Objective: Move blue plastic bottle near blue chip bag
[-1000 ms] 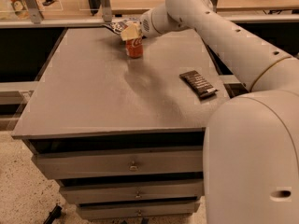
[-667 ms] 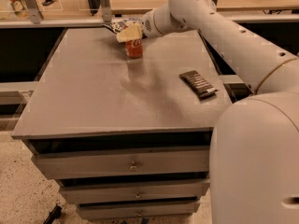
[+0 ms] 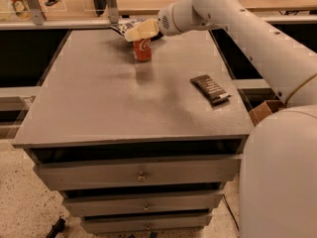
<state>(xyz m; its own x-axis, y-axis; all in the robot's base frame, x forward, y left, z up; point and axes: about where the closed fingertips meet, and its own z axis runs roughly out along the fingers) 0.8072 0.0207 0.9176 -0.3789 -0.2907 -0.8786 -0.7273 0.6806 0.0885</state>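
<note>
No blue bottle shows. A red-orange soda can [image 3: 142, 50] with white script stands upright at the far edge of the grey table [image 3: 99, 108]. My gripper [image 3: 139, 33] sits directly over the can's top and hides it. The dark-blue chip bag [image 3: 128, 26] with white markings lies just behind the can and gripper at the table's back edge, partly covered by the gripper. The can is about a can's width from the bag.
A black bar-shaped packet [image 3: 210, 89] lies on the table's right side. My white arm [image 3: 247, 29] reaches in from the right over the far right corner. A shelf with metal posts [image 3: 34, 6] runs behind the table. Drawers [image 3: 141, 172] sit below the tabletop.
The can and gripper stay in almost the same spot at the far edge. The arm's near segments have shifted slightly to the right.
</note>
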